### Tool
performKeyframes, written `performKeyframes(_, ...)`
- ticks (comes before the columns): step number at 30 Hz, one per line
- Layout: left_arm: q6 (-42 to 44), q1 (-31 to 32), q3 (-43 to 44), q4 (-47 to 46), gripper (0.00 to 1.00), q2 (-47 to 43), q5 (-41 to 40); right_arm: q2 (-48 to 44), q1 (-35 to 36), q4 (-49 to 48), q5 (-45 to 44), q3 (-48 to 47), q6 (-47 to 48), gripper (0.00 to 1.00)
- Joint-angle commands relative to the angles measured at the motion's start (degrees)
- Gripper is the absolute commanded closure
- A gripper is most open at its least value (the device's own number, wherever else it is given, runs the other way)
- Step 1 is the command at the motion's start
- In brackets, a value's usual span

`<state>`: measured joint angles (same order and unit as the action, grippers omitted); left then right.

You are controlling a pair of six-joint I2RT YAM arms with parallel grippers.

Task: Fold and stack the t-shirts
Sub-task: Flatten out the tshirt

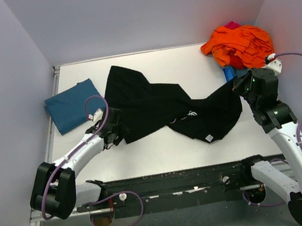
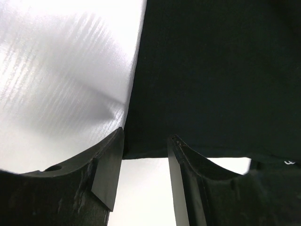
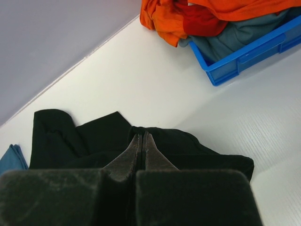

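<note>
Left jaws: parted, set low at the near-left edge of the black t-shirt (image 1: 156, 109). Right jaws: clenched at the shirt's far-right corner, apparently pinching cloth there. Black t-shirt: sprawled and rumpled across the middle of the worktop (image 1: 163, 154), not yet folded, with a small white tag (image 1: 208, 137) at the near hem. Teal t-shirt (image 1: 73, 104): folded, at the far left, close to the black one. Reads as the flattening step, taking hold of two ends before any fold.

From the left wrist: parted jaws straddling a corner of the black t-shirt (image 2: 211, 70), hem just at the tips, bare worktop (image 2: 61, 70) showing in the gap. No grip visible here. Calls next for closing on that hem, low enough to catch cloth, then drawing away from the right side to pull the shirt flat.

From the right wrist: jaws pressed tight together, tips sunk in bunched black cloth (image 3: 94, 136). Beyond, at the far right, a blue bin (image 3: 244, 59) heaped with orange clothes (image 3: 188, 14), well apart from the shirt. A sliver of the teal t-shirt (image 3: 11, 157) at the left edge. Likeliest nuisance: the teal t-shirt so near the left side, easily dragged or covered while stretching.
</note>
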<state>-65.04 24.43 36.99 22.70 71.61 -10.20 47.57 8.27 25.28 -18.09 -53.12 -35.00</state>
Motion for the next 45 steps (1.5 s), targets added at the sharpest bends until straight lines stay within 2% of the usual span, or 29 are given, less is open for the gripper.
performKeyframes(1, -0.2, 0.8, -0.8, -1.5, 0.44, 2.8, 2.2, -0.1, -0.1, -1.8, 0.7, 0.9, -0.2, 0.99)
performKeyframes(4, -0.1, 1.0, -0.7, -1.3, 0.45, 3.4, 1.8, -0.1, -0.1, -2.1, 0.9, 0.9, -0.2, 0.99)
performKeyframes(7, -0.3, 1.2, -0.9, -1.9, 0.54, 3.3, 2.1, -0.1, -0.1, -2.1, 0.7, 1.0, -0.2, 0.99)
performKeyframes(12, -0.4, 1.8, -2.0, -2.7, 0.59, 3.6, 4.1, -0.3, -0.1, -2.0, 0.5, 0.7, -0.2, 0.99)
performKeyframes(19, 0.4, 1.9, -2.8, -3.9, 0.57, 3.4, 5.5, 0.0, -0.1, -2.0, 0.9, 0.5, -0.3, 0.99)
performKeyframes(20, 0.5, 1.8, -2.5, -3.3, 0.61, 2.7, 4.7, -0.1, -0.1, -2.1, 0.9, 0.6, -0.4, 0.99)
performKeyframes(26, 3.2, 1.9, -0.1, -2.0, 0.98, -1.0, 2.0, -0.1, -0.1, -2.0, 0.3, 0.4, -0.1, 0.99)
performKeyframes(30, 6.8, 1.6, 3.6, -0.8, 1.0, -2.7, 0.8, 1.2, -0.1, -1.9, -1.0, -0.2, 0.8, 0.99)
performKeyframes(33, 10.6, -1.1, 8.7, 1.3, 1.0, -3.3, -0.3, 5.8, -0.2, -2.5, 0.0, -1.4, 1.2, 0.99)
performKeyframes(39, 14.8, -10.7, 20.5, 2.1, 1.0, -4.0, 2.9, 21.8, -2.7, 3.9, 5.9, -15.3, 1.3, 0.99)
performKeyframes(45, 16.3, -20.1, 36.5, 4.2, 1.0, 0.0, 5.4, 28.6, -6.6, 9.4, 9.7, -33.8, 1.3, 0.99)
